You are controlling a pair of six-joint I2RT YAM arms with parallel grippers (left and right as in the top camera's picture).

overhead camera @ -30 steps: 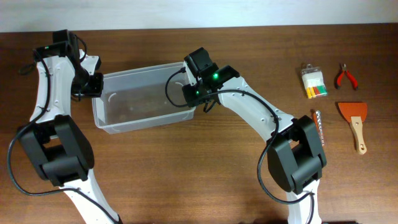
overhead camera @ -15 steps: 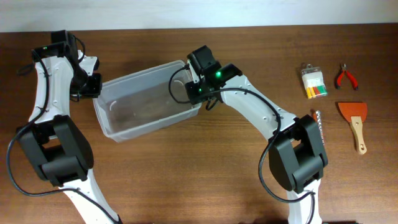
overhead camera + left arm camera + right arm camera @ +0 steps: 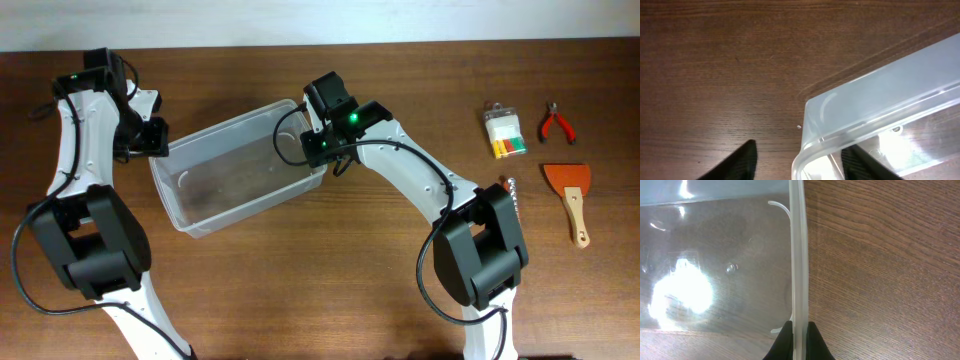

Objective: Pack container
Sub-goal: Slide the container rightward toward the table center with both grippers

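The container (image 3: 235, 175) is a clear plastic tub, empty, lying at a slant on the wooden table in the overhead view. My right gripper (image 3: 318, 152) is shut on the rim of its right short side. In the right wrist view the fingers (image 3: 800, 340) pinch that rim (image 3: 799, 255). My left gripper (image 3: 155, 140) is at the tub's left far corner. In the left wrist view its fingers (image 3: 802, 162) are open and straddle the corner of the container (image 3: 880, 95), one finger outside and one inside.
At the right of the table lie a small clear box of coloured bits (image 3: 504, 131), red pliers (image 3: 556, 124), an orange scraper with a wooden handle (image 3: 570, 195) and a thin metal bit (image 3: 513, 200).
The container has turned anticlockwise: its right end went toward the far edge, its left end swung toward the front. My right gripper moved with the rim. The left gripper has barely moved.
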